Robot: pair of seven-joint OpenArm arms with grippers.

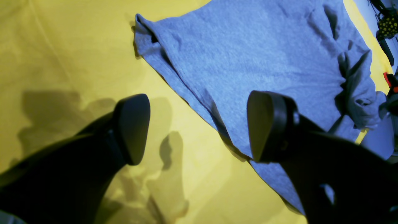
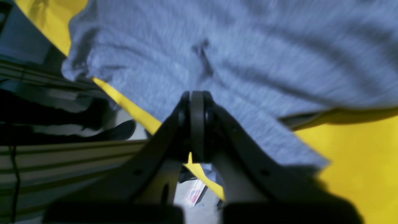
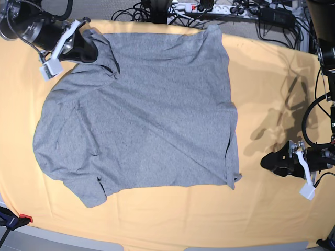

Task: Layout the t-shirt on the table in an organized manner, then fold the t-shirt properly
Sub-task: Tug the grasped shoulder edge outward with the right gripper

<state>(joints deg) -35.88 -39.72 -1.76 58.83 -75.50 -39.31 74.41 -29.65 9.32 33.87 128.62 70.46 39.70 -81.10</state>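
**Right fingers shut high above a shirt corner, left fingers spread beside the hem**

Left wrist view: the left gripper [image 1: 199, 127] has its two black fingers [image 1: 132, 127] spread wide with nothing between them. The t-shirt [image 1: 248, 59] lies ahead of and under the right-hand finger, its edge running diagonally through the gap; the other finger hangs over bare table [image 1: 62, 62] (pale yellow cloth, marked by the fingers' shadows). A folded corner of the shirt lies well beyond the fingertips.

Right wrist view: the right gripper [image 2: 196, 102] has its fingers [image 2: 196, 124] pressed flat together, tips well above the grey t-shirt [image 2: 233, 56]. The picture is blurred, so whether cloth is caught between them cannot be told. Yellow table [image 2: 357, 149] shows to one side of the fingers, its edge and dark clutter below it to the other.

Base view: the t-shirt [image 3: 141, 104] lies spread, plain side up, with some wrinkles. The right gripper [image 3: 91, 49] hovers well above its far corner. The left gripper [image 3: 269, 161] rests near the opposite side, just beside the near hem corner but apart from it. Cables [image 3: 230, 9] (and a power strip) lie beyond the table [image 3: 272, 68].
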